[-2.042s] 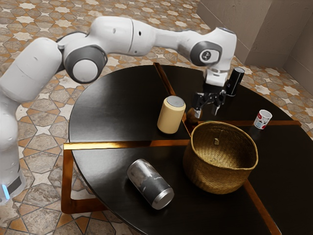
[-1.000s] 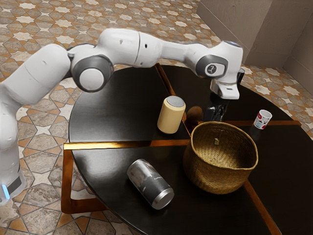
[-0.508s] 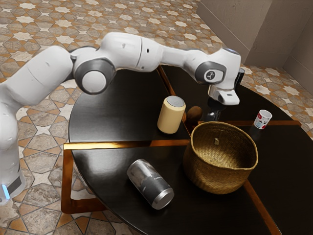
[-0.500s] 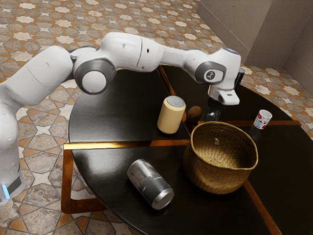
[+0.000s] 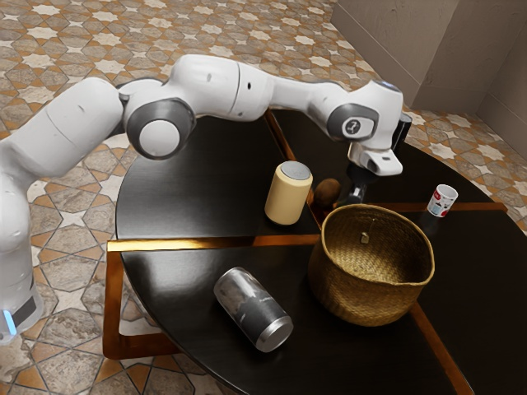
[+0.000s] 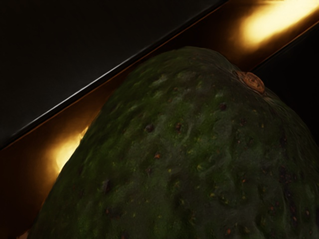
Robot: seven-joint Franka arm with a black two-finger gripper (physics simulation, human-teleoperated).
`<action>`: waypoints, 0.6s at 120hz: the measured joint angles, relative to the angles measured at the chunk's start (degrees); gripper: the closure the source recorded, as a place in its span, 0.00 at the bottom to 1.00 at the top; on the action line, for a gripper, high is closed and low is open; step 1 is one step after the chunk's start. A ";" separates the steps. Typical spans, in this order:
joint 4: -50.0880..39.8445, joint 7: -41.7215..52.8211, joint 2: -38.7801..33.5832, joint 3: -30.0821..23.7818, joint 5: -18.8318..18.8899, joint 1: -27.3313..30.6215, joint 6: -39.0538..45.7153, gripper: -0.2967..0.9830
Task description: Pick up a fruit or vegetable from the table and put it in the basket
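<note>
While patterned tiles [image 5: 255,25] lie below the black table [image 5: 189,189], I cannot tell the claw's [image 5: 355,196] opening or hold.

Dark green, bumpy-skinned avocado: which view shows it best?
The wrist view: the avocado is close up, brown stem end included. The exterior view shows a small brown rounded thing beside the black hand; I can't tell whether it's the same.

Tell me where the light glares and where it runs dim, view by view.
Exterior view: bright golden glare on the metal strip toward the exterior view's left, softer sheen on the black tabletop; wrist view: two warm glares on the strip behind the avocado, whose dark green skin is dimly lit.
</note>
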 joint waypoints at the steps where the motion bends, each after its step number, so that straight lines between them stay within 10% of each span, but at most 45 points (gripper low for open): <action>1: 0.01 -0.06 -0.01 0.03 0.02 0.00 0.01 0.56; 72: 2.21 -1.44 -12.79 -0.99 0.14 3.69 -1.78 0.56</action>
